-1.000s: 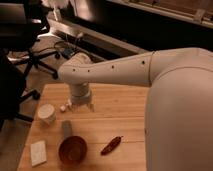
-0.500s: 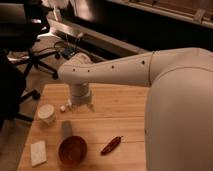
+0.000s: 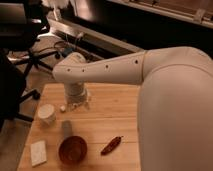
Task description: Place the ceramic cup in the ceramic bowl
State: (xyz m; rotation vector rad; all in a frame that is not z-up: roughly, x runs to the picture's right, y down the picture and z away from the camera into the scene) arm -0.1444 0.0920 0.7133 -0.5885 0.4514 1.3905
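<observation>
The off-white ceramic cup (image 3: 47, 114) stands upright on the wooden table (image 3: 110, 115) near its left edge. The reddish-brown ceramic bowl (image 3: 72, 149) sits at the front of the table, to the right of and nearer than the cup. My gripper (image 3: 75, 105) hangs from the white arm (image 3: 107, 70) just right of the cup and behind the bowl, well above the table. It holds nothing that I can see.
A red chili pepper (image 3: 111, 145) lies right of the bowl. A flat white block (image 3: 38, 152) lies at the front left corner. A small grey object (image 3: 66, 127) stands between cup and bowl. Office chairs (image 3: 20, 60) stand left of the table.
</observation>
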